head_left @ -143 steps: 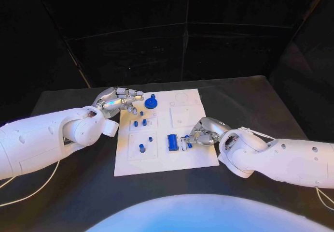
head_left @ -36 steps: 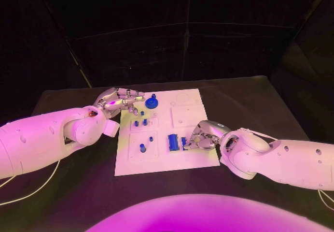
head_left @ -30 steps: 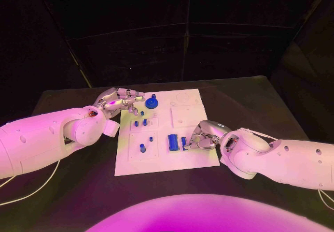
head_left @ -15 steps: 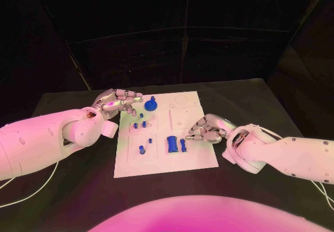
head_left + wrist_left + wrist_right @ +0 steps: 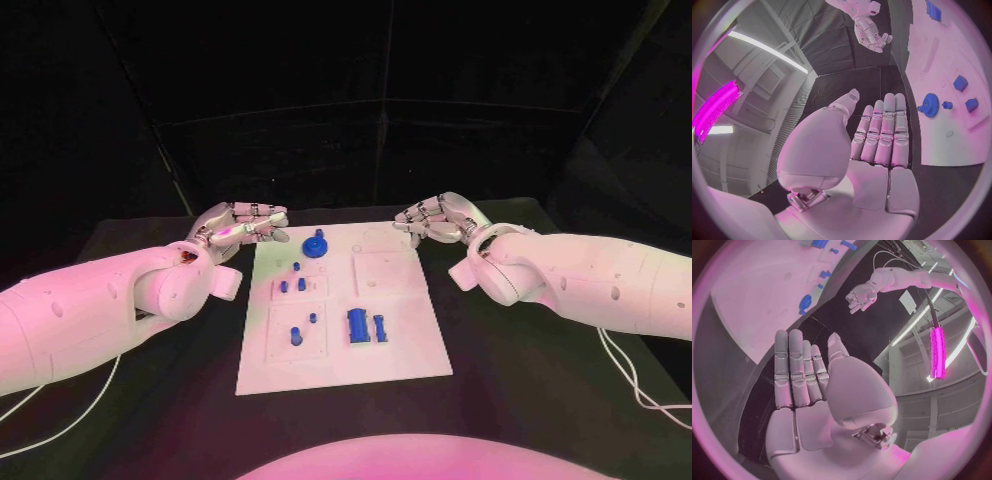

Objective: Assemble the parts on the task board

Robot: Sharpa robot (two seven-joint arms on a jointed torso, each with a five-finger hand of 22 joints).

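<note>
The white task board (image 5: pixel 346 368) lies in the middle of the black table. A blue round knob (image 5: pixel 316 241) stands near its far left corner, with small blue pegs (image 5: pixel 293 285) just nearer. A blue block (image 5: pixel 356 325) and a thinner blue piece (image 5: pixel 379 326) stand at mid-board, and a blue peg (image 5: pixel 296 333) sits in a recessed panel to their left. My left hand (image 5: pixel 238 222) hovers by the board's far left corner, fingers straight, holding nothing. My right hand (image 5: pixel 437 218) hovers at the far right corner, fingers straight (image 5: pixel 801 367) and empty. The left hand's flat palm (image 5: pixel 879 145) faces the knob (image 5: pixel 930 105).
Black table surface (image 5: pixel 534 340) surrounds the board on all sides. A white cable (image 5: pixel 627 370) trails from my right arm over the table's right side. Dark curtain walls stand behind the table.
My right hand has moved away from the blue pieces at mid-board to the board's far right corner, fingers now straightened. The left hand has barely moved. The camera view has shifted.
</note>
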